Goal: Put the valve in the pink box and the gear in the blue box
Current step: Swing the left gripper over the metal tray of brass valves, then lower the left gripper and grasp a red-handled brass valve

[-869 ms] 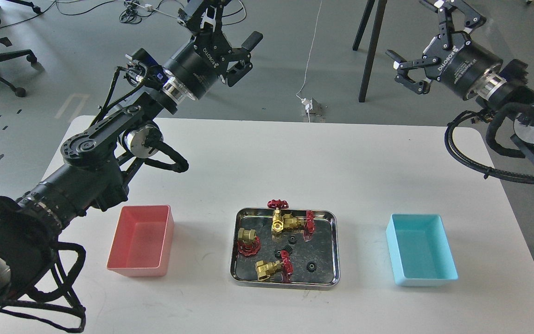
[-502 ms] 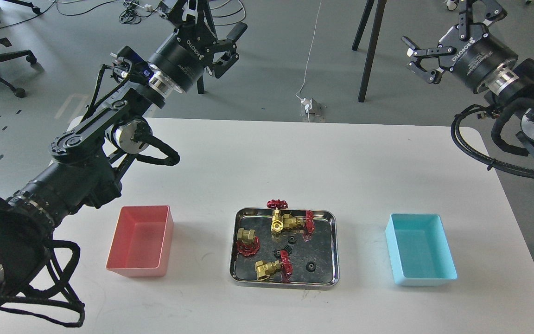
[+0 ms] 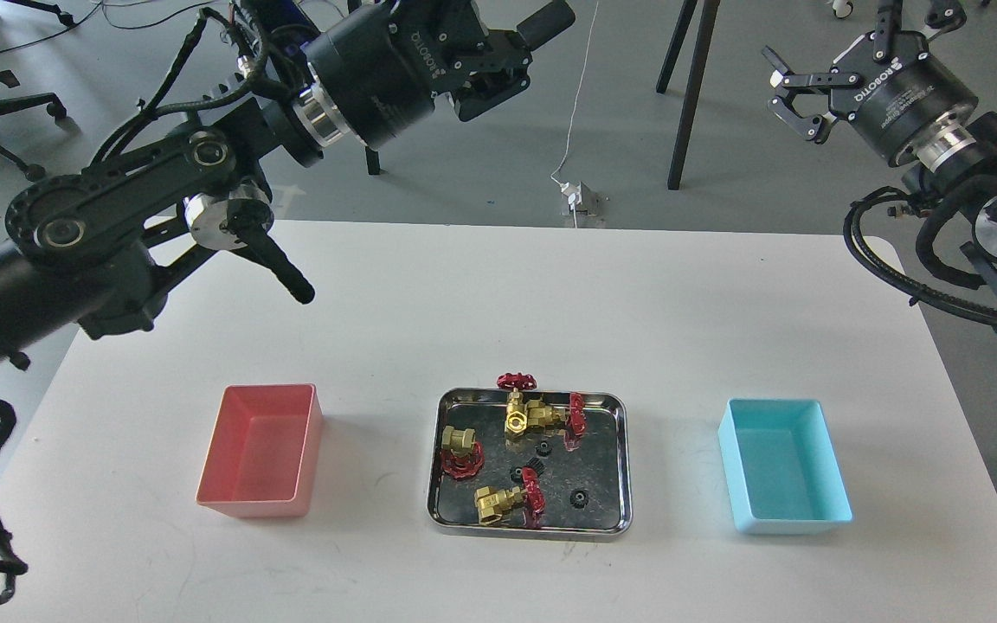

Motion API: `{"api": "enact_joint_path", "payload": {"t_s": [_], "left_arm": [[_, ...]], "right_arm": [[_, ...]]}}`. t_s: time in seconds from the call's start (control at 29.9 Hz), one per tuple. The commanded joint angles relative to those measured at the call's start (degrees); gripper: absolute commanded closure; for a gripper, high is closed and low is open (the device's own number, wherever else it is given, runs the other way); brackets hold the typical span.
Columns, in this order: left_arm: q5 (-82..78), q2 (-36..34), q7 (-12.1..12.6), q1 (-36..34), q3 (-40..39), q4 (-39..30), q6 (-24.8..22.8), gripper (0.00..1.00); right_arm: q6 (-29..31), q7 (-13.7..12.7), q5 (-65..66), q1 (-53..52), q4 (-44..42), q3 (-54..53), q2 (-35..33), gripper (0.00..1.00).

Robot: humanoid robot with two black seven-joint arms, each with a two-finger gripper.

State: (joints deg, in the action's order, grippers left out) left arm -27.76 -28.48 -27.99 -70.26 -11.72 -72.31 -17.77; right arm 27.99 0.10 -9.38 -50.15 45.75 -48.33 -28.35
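Several brass valves with red handwheels lie in a shiny steel tray (image 3: 625,463) at the table's front middle: a cluster at the back (image 3: 526,412), one at the left (image 3: 462,448), one at the front (image 3: 505,502). Three tiny black gears (image 3: 579,497) (image 3: 542,448) (image 3: 521,472) lie among them. The pink box (image 3: 260,450) stands empty left of the tray. The blue box (image 3: 782,463) stands empty right of it. My left gripper (image 3: 517,54) is open and empty, high beyond the table's far edge. My right gripper (image 3: 836,43) is open and empty, high at the far right, partly cut off by the frame.
The white table (image 3: 550,294) ends in a rounded far edge, with grey floor beyond. Black stand legs (image 3: 691,86), a power strip (image 3: 581,197) and cables lie behind the table. My left arm's elbow (image 3: 221,216) hangs over the table's far left corner.
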Motion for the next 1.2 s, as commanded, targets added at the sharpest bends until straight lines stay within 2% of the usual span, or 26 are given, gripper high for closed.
{"api": "enact_joint_path", "payload": {"t_s": [0.0, 0.13, 0.2, 0.27, 0.37, 0.4, 0.5, 0.77, 0.97, 1.17], "left_arm": [[-5.0, -4.56, -0.01, -16.35, 24.65, -7.3, 9.84, 0.01], [-14.67, -2.47, -0.01, -33.85, 49.28, -14.42, 19.33, 0.01], [-22.12, 3.05, -0.01, -41.85, 62.19, -17.68, 26.44, 0.01], [-28.81, 9.9, -0.01, -45.04, 73.45, -18.74, 33.64, 0.02], [-33.32, 18.97, -0.01, -44.26, 85.69, -17.61, 44.9, 0.02], [-33.59, 21.25, -0.01, -42.6, 88.16, -16.39, 45.77, 0.02], [-33.77, 23.65, -0.01, -35.58, 89.94, -12.26, 45.77, 0.02], [-34.38, 23.91, -0.01, -20.19, 88.98, 1.54, 45.77, 0.02], [-36.75, 23.82, -0.01, -14.21, 87.57, 8.58, 45.77, 0.06], [-37.1, 24.0, -0.01, -11.92, 87.39, 12.36, 45.77, 0.17]], "right_arm": [[0.01, -0.1, 0.06, 0.14, -0.04, -0.01, 0.49, 0.0], [0.01, -0.01, 0.06, 0.75, -0.04, -0.01, 0.84, 0.0], [0.01, -0.01, 0.06, 0.75, -0.04, -0.01, 1.11, 0.0], [0.01, -0.01, 0.06, 0.66, -0.65, 0.08, 1.54, 0.0], [-2.23, -0.27, 0.06, -0.3, -2.32, 0.08, 3.65, 0.0], [-3.63, -0.36, 0.06, -1.09, -3.02, -0.01, 4.44, 0.0], [-6.11, -0.36, 0.41, -4.86, -5.05, 0.08, 5.59, 0.0], [-6.28, -0.36, 0.59, -8.04, -8.31, 2.1, 7.52, 0.0], [-6.37, -0.36, 0.59, -7.86, -8.31, 3.42, 8.14, 0.0], [-6.37, -0.36, 0.5, -7.42, -8.31, 3.42, 8.05, 0.0]]}}
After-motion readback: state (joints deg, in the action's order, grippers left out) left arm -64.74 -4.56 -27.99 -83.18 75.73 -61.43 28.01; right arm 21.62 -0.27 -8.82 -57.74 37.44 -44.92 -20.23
